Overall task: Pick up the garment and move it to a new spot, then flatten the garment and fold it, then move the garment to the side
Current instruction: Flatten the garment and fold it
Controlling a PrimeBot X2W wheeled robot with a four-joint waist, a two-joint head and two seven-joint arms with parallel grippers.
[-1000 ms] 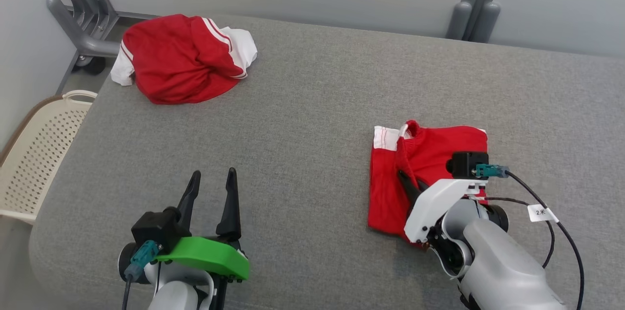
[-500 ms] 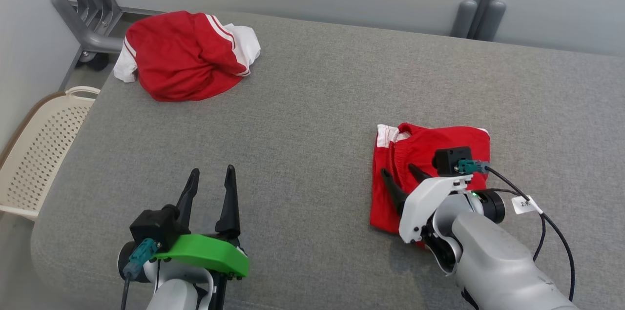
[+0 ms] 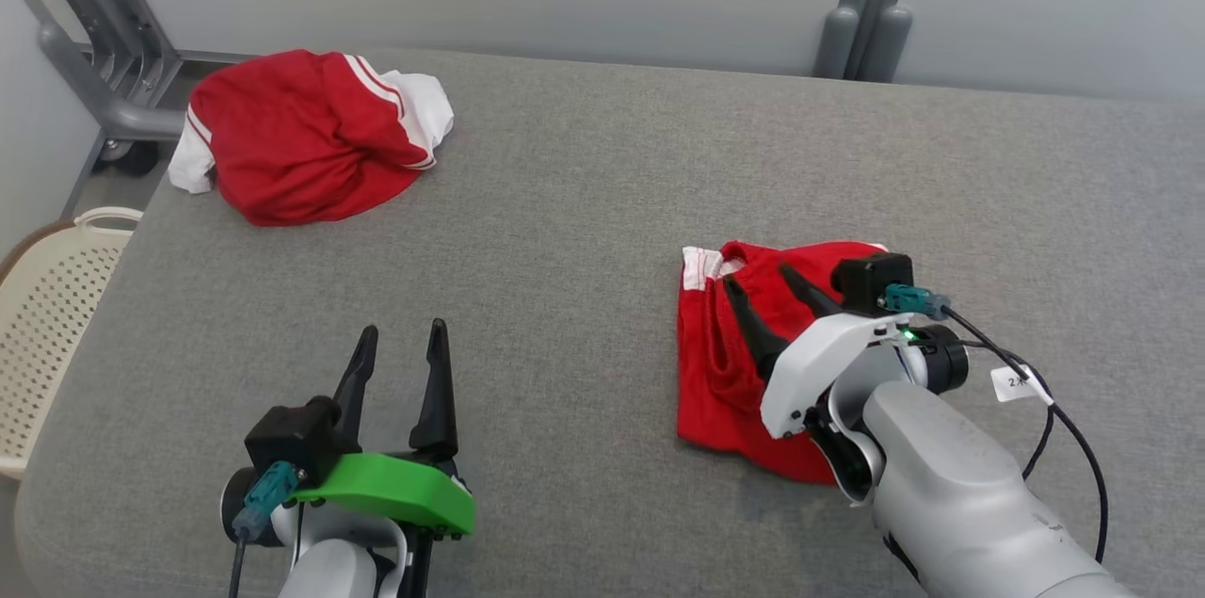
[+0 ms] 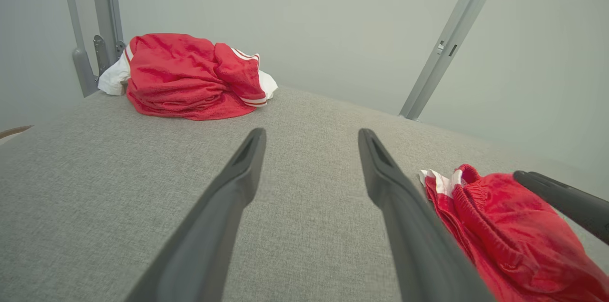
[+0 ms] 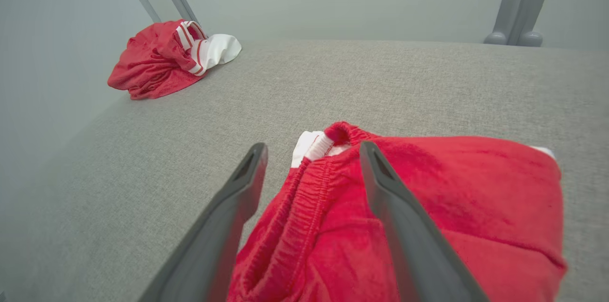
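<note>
Folding looks finished: the small red elastic-waisted garment with white trim [image 3: 713, 372] lies in a compact rectangle on the grey cloth-covered counter [image 3: 584, 202], directly under the right hand [image 3: 755, 278], whose fingers stand spread and hold nothing. The left hand [image 3: 403, 329] (also spread, empty) hovers well apart. Only the shift aside seems left. Bare counter stretches ahead and right of the right hand, and the near edge lies behind it.

open right hand [image 5: 312, 146] over the folded red garment [image 5: 476, 197]
</note>
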